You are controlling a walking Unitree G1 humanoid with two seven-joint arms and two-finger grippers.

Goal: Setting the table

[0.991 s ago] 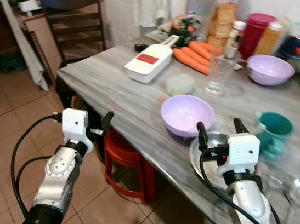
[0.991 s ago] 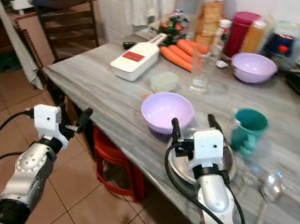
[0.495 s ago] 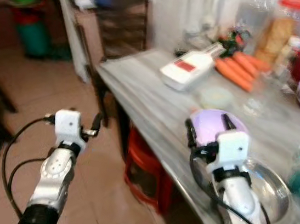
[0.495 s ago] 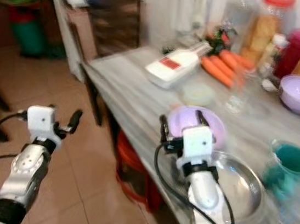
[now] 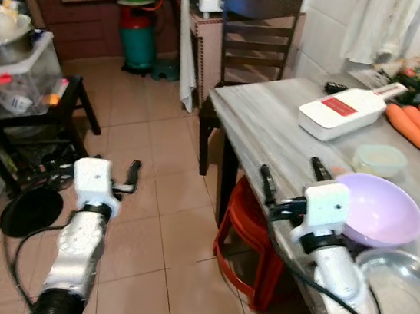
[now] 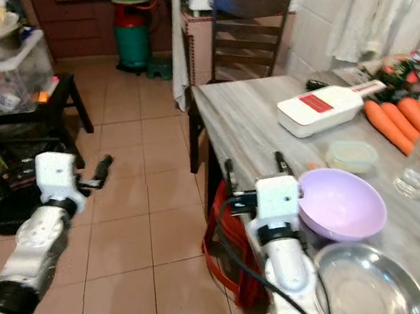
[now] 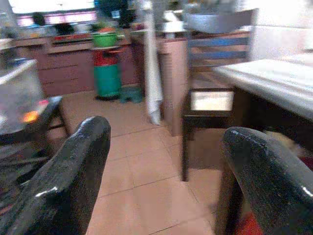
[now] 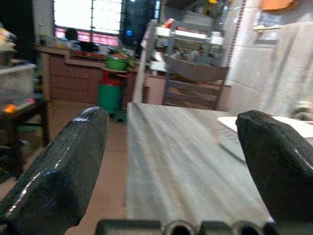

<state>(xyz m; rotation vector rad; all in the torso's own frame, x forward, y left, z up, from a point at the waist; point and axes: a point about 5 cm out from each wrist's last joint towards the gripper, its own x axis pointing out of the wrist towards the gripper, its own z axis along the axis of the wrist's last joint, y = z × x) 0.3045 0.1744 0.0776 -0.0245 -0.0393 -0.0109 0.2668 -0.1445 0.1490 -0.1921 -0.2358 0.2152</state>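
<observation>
- Hovering at the desk (image 5: 276, 127) edge, the right pincer (image 5: 294, 179) spreads wide, empty, beside the lilac bowl (image 5: 379, 210) (steel plate (image 6: 376, 303) nearby).
- Left pincer (image 7: 164, 161) gapes wide over floor tiles.

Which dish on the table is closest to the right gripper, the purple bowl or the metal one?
The purple bowl, just beside the open right gripper. The metal bowl lies nearer the robot, beside its forearm.
</observation>
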